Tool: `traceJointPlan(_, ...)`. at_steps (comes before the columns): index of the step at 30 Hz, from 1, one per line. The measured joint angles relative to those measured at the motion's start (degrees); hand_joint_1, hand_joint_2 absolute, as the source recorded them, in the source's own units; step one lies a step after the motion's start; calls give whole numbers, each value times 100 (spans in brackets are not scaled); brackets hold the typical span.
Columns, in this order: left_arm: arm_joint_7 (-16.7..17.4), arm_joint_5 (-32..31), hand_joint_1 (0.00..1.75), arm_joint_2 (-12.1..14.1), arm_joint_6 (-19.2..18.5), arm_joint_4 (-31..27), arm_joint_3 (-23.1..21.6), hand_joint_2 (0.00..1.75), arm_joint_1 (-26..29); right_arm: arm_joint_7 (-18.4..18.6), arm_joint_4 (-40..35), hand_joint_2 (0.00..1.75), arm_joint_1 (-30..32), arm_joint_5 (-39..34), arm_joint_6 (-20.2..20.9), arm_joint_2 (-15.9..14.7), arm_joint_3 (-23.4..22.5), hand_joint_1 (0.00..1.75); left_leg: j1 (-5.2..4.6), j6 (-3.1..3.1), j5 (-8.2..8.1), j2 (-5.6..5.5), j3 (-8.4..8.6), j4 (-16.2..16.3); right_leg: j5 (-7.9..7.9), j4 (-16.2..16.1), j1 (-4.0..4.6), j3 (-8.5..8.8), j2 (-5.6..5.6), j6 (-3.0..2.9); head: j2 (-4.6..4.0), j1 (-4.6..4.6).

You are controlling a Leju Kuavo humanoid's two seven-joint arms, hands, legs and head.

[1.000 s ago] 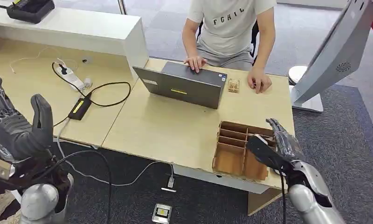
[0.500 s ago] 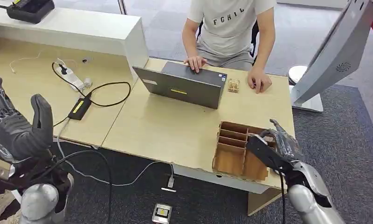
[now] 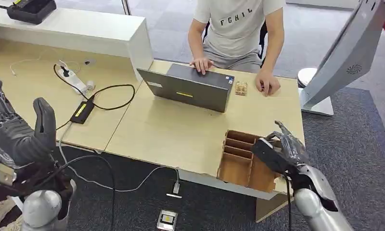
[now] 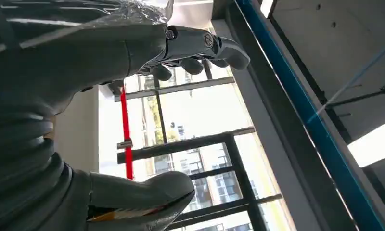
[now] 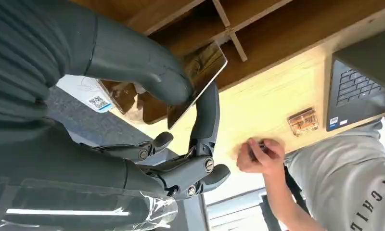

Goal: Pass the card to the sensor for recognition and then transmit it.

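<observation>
My right hand (image 3: 281, 151) hovers over the right side of a wooden divided box (image 3: 238, 166) at the table's near right corner. In the right wrist view that hand (image 5: 147, 96) pinches a glossy card (image 5: 202, 67) between thumb and a finger, just above the box's compartments (image 5: 277, 19). A small tan block-like device (image 3: 241, 88) lies beside the laptop, close to a person's hand; it also appears in the right wrist view (image 5: 302, 121). My left hand (image 3: 15, 132) is raised at the far left, fingers spread and holding nothing, as the left wrist view (image 4: 109, 53) confirms.
A person (image 3: 236, 29) sits across the table with a hand on an open grey laptop (image 3: 190, 89). Cables, a power strip (image 3: 72, 77) and a black adapter (image 3: 82, 111) lie on the left table. A white stand (image 3: 342, 57) rises at the right.
My right hand has drawn up and slightly left over the box with the card. The box has shifted a little toward the table's near edge. My left hand stays raised.
</observation>
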Motion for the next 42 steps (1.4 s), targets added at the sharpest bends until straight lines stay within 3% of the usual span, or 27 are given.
traceJointPlan(4, 17, -57, 0, -37, 0, -11, 15, 175, 50, -61, 116, 175, -71, -9, -92, 90, 33, 175, 0, 0, 0, 0, -1, 0, 0, 0, 0, 0, 0, 0, 0, 2)
traceJointPlan(13, -22, -85, 0, -101, 0, -57, 33, 175, 144, -81, 354, 175, -294, 101, -733, 251, 94, 175, 0, 0, 0, 0, -1, 1, 0, 0, 0, -1, 0, 0, 0, 2)
traceJointPlan(24, 41, -90, 0, -157, 0, -57, 31, 175, 149, 160, 57, 175, -574, 216, -2271, 210, -214, 175, -1, 0, 0, 2, 0, 3, 1, -1, -2, -3, 1, 0, 0, 0)
traceJointPlan(34, -72, 2, 0, -227, 0, -57, 28, 175, 74, 330, -258, 175, -770, 249, -2503, 155, -415, 175, -1, 0, 0, 2, 0, 3, 1, 0, -2, -3, 2, 0, 0, 2)
traceJointPlan(42, -208, 221, 0, -297, 0, -4, 24, 175, -42, 457, -30, 175, -1433, 155, -2533, 170, -391, 175, -1, 0, 1, 2, 0, 3, 1, 1, -2, -2, 2, 0, 0, 2)
